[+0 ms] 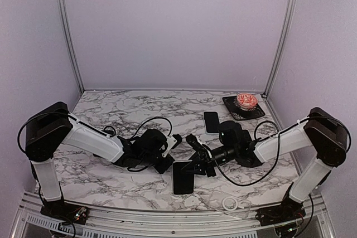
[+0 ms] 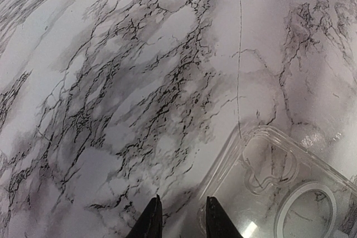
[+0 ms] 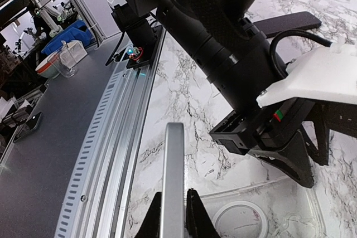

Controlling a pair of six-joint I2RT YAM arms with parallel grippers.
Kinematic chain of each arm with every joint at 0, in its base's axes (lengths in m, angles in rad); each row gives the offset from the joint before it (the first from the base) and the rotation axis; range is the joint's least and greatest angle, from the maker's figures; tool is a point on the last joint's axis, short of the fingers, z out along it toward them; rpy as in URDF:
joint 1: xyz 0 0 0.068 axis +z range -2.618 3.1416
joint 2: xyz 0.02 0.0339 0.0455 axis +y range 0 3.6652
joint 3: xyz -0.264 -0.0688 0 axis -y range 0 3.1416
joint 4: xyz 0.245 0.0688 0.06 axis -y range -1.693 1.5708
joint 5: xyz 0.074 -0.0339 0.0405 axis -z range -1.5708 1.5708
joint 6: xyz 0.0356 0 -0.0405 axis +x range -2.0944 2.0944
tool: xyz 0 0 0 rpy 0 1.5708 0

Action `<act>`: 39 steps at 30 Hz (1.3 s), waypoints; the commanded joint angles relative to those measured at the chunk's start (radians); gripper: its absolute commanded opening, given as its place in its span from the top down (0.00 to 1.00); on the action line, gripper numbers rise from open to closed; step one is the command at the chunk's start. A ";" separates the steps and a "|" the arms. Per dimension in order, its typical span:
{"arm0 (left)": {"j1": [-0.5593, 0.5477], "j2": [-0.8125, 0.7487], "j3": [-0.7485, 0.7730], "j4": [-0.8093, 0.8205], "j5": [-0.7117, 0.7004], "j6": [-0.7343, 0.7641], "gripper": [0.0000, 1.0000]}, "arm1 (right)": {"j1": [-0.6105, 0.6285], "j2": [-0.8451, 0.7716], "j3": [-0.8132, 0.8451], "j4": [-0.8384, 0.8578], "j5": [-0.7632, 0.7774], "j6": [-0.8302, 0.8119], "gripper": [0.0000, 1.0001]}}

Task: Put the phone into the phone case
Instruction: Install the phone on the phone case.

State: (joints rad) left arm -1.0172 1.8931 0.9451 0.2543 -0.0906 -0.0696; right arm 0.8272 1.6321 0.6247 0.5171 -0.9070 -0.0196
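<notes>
Now, the jaws of your right arm (image 1: 279, 144) are clamped on the slim dark phone with a silvery metal edge (image 3: 173, 154). It is held off the marble-patterned tabletop (image 1: 122, 110), near the middle and just on the near side of both wrists. The clear plastic phone case (image 2: 279, 188) lies flat, open side up, beneath the phone and a little to its right.

The move turns on this: the phone's long axis runs straight out from the jaws with its thin edge toward the wrist camera, while the case faces upward. By my reading you must roll the phone flat before it can seat.

Your left arm (image 1: 95, 140) is the one nearer the case — its jaws stand narrowly parted at one corner, marble showing between them, gripping nothing.

The left wrist view gives you the case's camera cut-out and ring but only a corner of a phone. The right wrist view shows the phone over the case. From above, the case barely shows.
</notes>
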 commanded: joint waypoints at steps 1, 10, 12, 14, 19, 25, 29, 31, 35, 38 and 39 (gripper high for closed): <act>0.020 0.011 -0.017 0.020 -0.051 0.008 0.75 | 0.012 0.006 0.006 -0.170 0.014 0.003 0.97; 0.020 0.011 -0.022 0.023 -0.055 0.012 0.74 | 0.021 0.090 0.048 -0.210 0.001 -0.030 0.97; 0.020 0.013 -0.020 0.023 -0.058 0.017 0.74 | 0.021 0.101 0.056 -0.248 0.012 -0.046 0.97; 0.020 0.013 -0.019 0.023 -0.064 0.019 0.75 | 0.021 0.101 0.059 -0.274 0.027 -0.072 0.96; 0.021 -0.031 -0.017 0.022 -0.077 0.020 0.73 | 0.012 0.117 0.092 -0.352 0.052 -0.117 0.94; 0.040 -0.120 0.013 -0.020 -0.117 0.056 0.60 | 0.002 0.121 0.091 -0.362 0.068 -0.128 0.93; 0.048 -0.134 0.090 -0.119 -0.158 0.107 0.51 | 0.003 0.130 0.087 -0.352 0.070 -0.125 0.93; 0.051 -0.134 0.128 -0.184 -0.196 0.109 0.49 | 0.001 0.137 0.091 -0.356 0.074 -0.123 0.92; 0.060 -0.202 0.127 -0.221 -0.207 0.078 0.38 | 0.001 0.138 0.086 -0.339 0.076 -0.118 0.91; 0.063 -0.303 0.096 -0.214 -0.134 0.029 0.23 | -0.001 0.141 0.096 -0.337 0.087 -0.123 0.91; 0.063 -0.341 0.082 -0.202 -0.084 0.022 0.20 | -0.001 0.142 0.098 -0.337 0.088 -0.123 0.91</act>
State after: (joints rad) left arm -0.9615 1.6970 1.0538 0.0834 -0.2558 -0.0063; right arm 0.8215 1.7027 0.7551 0.3309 -0.9527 -0.0807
